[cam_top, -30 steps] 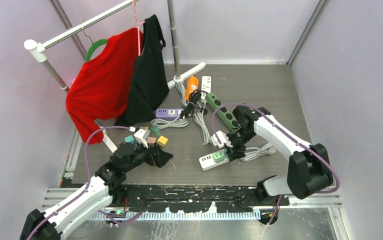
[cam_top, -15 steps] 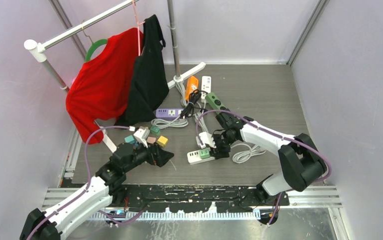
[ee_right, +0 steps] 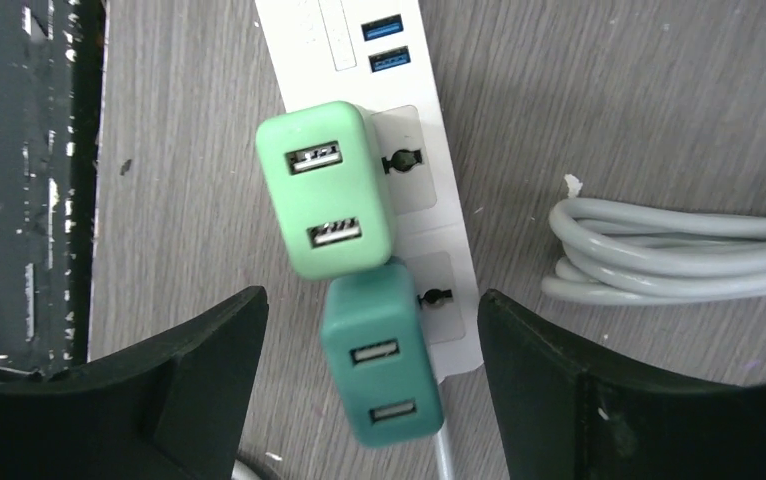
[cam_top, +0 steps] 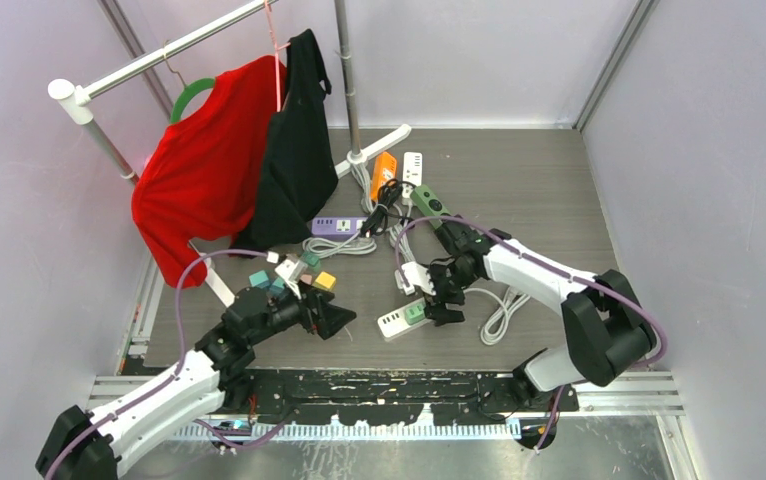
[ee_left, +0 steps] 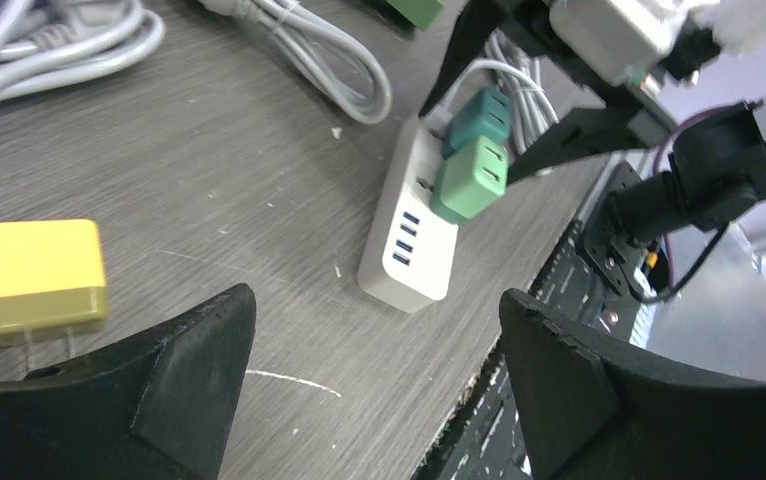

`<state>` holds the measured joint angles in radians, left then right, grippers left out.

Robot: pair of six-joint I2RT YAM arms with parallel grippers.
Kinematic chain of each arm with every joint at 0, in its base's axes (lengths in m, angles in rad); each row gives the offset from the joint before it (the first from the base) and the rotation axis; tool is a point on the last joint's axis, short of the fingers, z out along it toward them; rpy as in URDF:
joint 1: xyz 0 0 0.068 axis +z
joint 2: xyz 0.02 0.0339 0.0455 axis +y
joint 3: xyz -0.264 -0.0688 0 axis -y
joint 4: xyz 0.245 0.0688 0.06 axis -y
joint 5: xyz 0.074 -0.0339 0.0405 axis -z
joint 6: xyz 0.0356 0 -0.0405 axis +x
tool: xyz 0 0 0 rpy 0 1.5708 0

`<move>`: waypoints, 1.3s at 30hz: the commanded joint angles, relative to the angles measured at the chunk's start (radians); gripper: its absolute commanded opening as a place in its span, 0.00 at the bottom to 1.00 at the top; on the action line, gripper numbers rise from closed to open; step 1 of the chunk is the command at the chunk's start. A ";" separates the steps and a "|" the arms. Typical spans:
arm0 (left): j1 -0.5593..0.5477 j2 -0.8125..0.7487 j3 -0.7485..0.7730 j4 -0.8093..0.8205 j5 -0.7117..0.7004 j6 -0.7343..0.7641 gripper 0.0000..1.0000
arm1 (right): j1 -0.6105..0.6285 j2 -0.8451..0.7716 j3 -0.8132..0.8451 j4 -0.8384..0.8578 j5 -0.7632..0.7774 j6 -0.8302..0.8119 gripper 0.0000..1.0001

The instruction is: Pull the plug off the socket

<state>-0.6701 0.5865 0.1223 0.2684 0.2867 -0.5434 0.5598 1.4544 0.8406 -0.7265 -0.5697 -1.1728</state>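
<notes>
Your right hand (ee_right: 369, 300) has let go since a second ago: released, its fingers (ee_right: 199, 380) flank the teal plug (ee_right: 379, 370), the light-green plug (ee_right: 327, 190) just beyond their tips, both on the white power strip (ee_right: 447, 215) on the bench (ee_right: 609, 100).

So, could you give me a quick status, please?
Right gripper open over two green plugs. Both plugged into white strip. Left gripper open, empty. No obstruction.

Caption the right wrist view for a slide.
Open right gripper above mint charger and teal charger on white power strip.
</notes>
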 commanded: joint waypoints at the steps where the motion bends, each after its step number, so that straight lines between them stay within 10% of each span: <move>1: -0.065 0.040 0.018 0.138 0.017 0.074 0.90 | -0.041 -0.075 0.063 -0.101 -0.110 -0.022 0.82; 14: -0.447 0.360 0.112 0.326 -0.238 0.541 0.92 | -0.135 -0.186 0.127 -0.261 -0.309 -0.109 0.84; 31: -0.480 0.970 0.204 0.818 -0.318 0.590 1.00 | -0.061 -0.159 0.097 -0.215 -0.300 -0.142 0.86; 39: -0.486 1.087 0.238 0.844 -0.369 0.565 0.74 | -0.061 -0.146 0.064 -0.176 -0.291 -0.136 0.86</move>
<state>-1.1511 1.6600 0.3405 0.9886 -0.0334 0.0299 0.4965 1.3029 0.9127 -0.9478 -0.8494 -1.3216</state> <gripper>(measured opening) 0.788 0.860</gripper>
